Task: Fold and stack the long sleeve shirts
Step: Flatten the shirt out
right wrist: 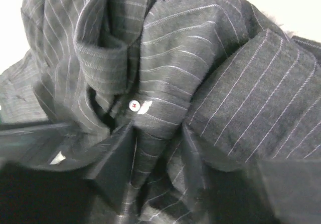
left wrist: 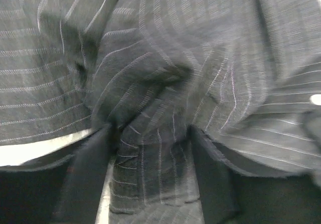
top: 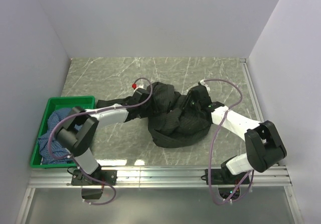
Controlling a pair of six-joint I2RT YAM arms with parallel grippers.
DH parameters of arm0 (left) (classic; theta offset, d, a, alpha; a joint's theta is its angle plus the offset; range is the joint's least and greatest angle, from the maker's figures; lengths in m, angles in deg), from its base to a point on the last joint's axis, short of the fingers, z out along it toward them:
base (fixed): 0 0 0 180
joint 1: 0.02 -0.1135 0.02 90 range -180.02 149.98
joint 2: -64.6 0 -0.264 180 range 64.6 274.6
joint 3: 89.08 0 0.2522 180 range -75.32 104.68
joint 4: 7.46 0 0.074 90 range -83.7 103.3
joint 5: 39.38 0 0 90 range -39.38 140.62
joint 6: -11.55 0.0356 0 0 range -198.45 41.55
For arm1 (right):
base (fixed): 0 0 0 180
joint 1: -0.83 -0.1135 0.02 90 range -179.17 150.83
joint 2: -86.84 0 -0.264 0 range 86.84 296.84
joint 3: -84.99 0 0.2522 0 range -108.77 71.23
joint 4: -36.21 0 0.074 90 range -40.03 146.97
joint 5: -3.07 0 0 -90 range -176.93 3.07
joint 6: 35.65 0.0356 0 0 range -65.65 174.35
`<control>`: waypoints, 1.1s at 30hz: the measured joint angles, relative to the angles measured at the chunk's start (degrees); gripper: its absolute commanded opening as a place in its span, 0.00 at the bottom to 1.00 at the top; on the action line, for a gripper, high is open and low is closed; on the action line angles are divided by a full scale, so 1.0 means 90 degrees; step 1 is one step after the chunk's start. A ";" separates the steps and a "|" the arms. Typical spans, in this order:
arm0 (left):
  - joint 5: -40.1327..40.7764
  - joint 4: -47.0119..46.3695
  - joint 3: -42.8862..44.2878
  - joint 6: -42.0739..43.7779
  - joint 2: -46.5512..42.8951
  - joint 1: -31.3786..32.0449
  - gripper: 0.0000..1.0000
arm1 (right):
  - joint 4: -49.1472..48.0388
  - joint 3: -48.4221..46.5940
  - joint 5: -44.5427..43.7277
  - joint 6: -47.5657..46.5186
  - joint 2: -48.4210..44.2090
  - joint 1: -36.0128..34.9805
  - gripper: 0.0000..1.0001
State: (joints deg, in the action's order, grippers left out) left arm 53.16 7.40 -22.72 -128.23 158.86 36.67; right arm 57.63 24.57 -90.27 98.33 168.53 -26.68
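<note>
A: Black pinstriped shirt (top: 175, 121) heaped mid-counter (top: 200, 68). Left claw (left wrist: 149, 139) and right claw (right wrist: 156, 134) each closing on a bunched fold.

B: Could hoist a tangled lump: several layers per pinch. Blue check shirt (top: 52, 129) crumpled in green crate (top: 70, 99), far left, well apart. Nothing blocking but the shirt's own folds.

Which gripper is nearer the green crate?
Left. The left gripper is closing on the black pinstriped shirt on its side toward the green crate; the right gripper is closing on the shirt's opposite side, farther away.
</note>
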 measured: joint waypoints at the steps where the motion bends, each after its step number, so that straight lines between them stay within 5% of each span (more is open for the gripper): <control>1: -0.0027 -0.0012 0.0005 -0.0027 0.0155 0.0019 0.59 | -0.0027 0.0000 -0.0051 0.0039 0.0017 0.0000 0.26; 5: -0.0029 0.0027 0.0005 -0.0102 0.0447 0.0036 0.31 | 0.0034 0.0002 -0.0347 -0.0073 -0.0138 0.0075 0.02; 12: 0.0423 0.0333 0.0005 0.0005 -0.0051 -0.0034 0.06 | 0.0612 0.0029 -0.1205 -0.0551 -0.1727 0.0814 0.00; 21: 0.1452 0.0947 0.0729 0.0748 -0.1693 -0.0333 0.01 | 0.1010 -0.0104 -0.1892 -0.1445 -0.3546 0.0908 0.00; 28: 0.1710 0.0967 0.1003 0.1384 -0.2960 -0.0406 0.01 | 0.1345 -0.0969 -0.1943 -0.1904 -0.3733 0.0913 0.00; 33: 0.1707 0.1282 0.1676 0.1858 -0.3322 -0.0415 0.00 | 0.1562 -0.1928 -0.1122 -0.2283 -0.3485 0.0920 0.00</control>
State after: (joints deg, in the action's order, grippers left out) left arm 68.53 18.94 -7.64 -111.51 128.96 32.93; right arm 71.68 7.22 -100.36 77.79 137.17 -18.40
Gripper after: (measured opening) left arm 0.031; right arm 0.009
